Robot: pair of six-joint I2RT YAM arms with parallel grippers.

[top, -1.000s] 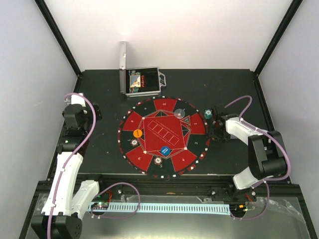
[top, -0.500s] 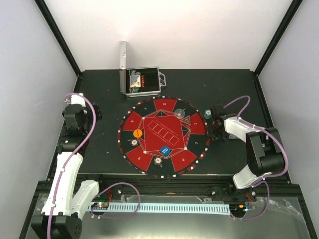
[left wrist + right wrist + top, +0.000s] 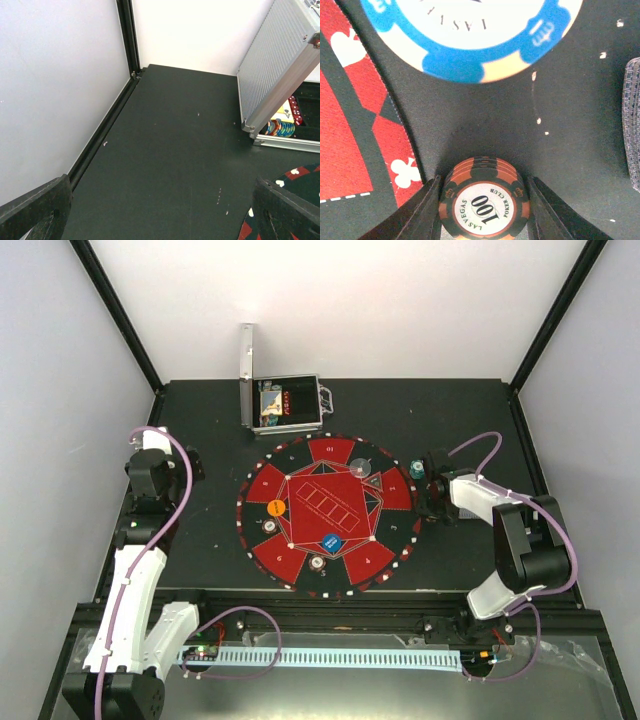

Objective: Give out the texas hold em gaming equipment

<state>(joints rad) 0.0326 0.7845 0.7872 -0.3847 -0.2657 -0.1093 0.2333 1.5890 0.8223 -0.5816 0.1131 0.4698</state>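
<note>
Right now we are pinching a short stack of brown-and-black 100 chips (image 3: 484,206) in our right gripper (image 3: 485,220). Its fingers (image 3: 431,210) are pressing on both sides of the stack, closed down to the stack's width. The stack is sitting over the dark table (image 3: 485,110) just outside the right rim of the round red-and-black mat (image 3: 350,130); we cannot tell whether it is lifted clear.

Farther along that same rim, a blue-and-cream chip (image 3: 470,35) is filling the top of the right wrist view. Some grey-backed playing cards (image 3: 633,125) are showing at the frame's right border, well apart from the mat.

On the mat itself, an orange disc (image 3: 277,508) is lying on the left part. A blue disc (image 3: 333,543) is lying toward the near side, and a clear disc (image 3: 362,467) toward the far right.

We are holding our left gripper (image 3: 160,215) off the mat's left side with its jaws spread wide. Only bare table is showing between them.

Beyond the mat's far edge, the silver case (image 3: 285,405) is standing open with its lid upright. Coloured chips (image 3: 280,128) are showing inside it.
</note>
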